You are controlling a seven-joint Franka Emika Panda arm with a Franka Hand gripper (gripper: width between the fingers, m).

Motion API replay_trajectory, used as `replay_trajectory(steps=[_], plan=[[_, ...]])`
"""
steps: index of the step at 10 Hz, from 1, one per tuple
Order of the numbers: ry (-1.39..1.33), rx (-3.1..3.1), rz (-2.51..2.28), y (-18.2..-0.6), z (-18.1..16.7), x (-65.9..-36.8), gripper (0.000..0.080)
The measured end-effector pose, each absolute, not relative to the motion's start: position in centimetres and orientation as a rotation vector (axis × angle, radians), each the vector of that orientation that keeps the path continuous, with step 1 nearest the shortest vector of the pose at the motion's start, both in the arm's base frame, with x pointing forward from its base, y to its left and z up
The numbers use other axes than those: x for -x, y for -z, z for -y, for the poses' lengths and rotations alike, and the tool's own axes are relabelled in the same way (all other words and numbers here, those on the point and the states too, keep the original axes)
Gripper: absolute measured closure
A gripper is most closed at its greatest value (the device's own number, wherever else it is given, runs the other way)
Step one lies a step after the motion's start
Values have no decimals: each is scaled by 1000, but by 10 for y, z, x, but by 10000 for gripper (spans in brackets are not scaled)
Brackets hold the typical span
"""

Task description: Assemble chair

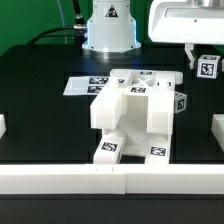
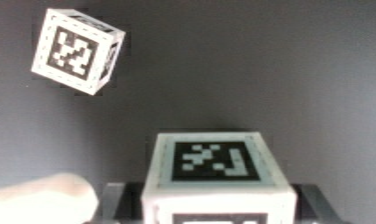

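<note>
The partly built white chair (image 1: pixel 135 112) stands mid-table, a blocky body with square tags on its faces. Up at the exterior view's right, my gripper (image 1: pixel 204 60) hangs above the table, shut on a small white tagged bar (image 1: pixel 208 68), clear of the chair. In the wrist view that bar (image 2: pixel 210 160) fills the gap between the dark fingers (image 2: pixel 119 196), its tagged face towards the camera, and my gripper (image 2: pixel 211 203) clamps it on both sides. Another tagged white block (image 2: pixel 78 50) lies farther off and tilted; I cannot tell what it belongs to.
The marker board (image 1: pixel 84 86) lies flat behind the chair, in front of the robot base (image 1: pixel 108 30). White rails border the table along the front (image 1: pixel 110 180), left (image 1: pixel 3 126) and right (image 1: pixel 216 130). A rounded white shape (image 2: pixel 39 203) shows beside one finger.
</note>
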State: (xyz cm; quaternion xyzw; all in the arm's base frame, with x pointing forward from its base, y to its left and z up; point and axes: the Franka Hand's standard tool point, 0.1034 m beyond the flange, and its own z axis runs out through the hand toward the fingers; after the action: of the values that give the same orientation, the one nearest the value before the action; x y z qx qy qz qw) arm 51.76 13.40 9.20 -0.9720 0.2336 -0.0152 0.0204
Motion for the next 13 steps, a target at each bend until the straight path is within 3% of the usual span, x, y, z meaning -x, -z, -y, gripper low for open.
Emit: replay_trajectory(steps=[1, 4, 9, 12, 13], plan=[[51, 3019, -707, -93, -132, -520, 528], [123, 3016, -637, -128, -89, -571, 528], [117, 3021, -614, -131, -81, -575, 528], [163, 3044, -528, -146, -52, -617, 528], [160, 3044, -529, -144, -54, -616, 528]])
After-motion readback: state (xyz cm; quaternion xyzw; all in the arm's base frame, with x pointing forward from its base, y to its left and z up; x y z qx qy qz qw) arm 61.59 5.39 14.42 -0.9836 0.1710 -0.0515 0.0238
